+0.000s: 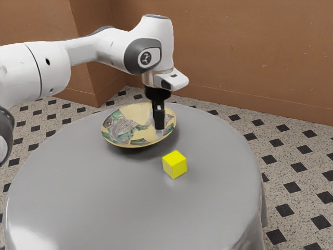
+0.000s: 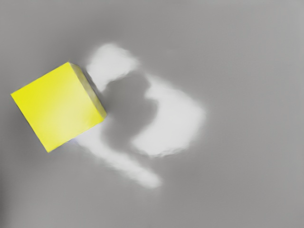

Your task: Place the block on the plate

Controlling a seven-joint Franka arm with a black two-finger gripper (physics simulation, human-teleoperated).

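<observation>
Gray cloth point(image 1: 104, 208) covers the round table, its near edge closest to where I stand for the exterior view. On it sits the yellow block point(image 1: 175, 164), apart from the patterned plate point(image 1: 112, 136), on the near side and toward the exterior view's right. From the exterior view's left the white arm point(image 1: 49, 67) reaches across, and its black gripper point(image 1: 159, 130) points straight down, seen against the plate's right-hand part; whether it is spread or pressed together, I can't tell. Behind rises a brown wall point(image 1: 250, 52), above a speckled floor point(image 1: 302, 156) with dark diamonds. Down in the wrist view, the block rests on the gray cloth, bright top showing, with white glare and a darker shape beside it.
</observation>
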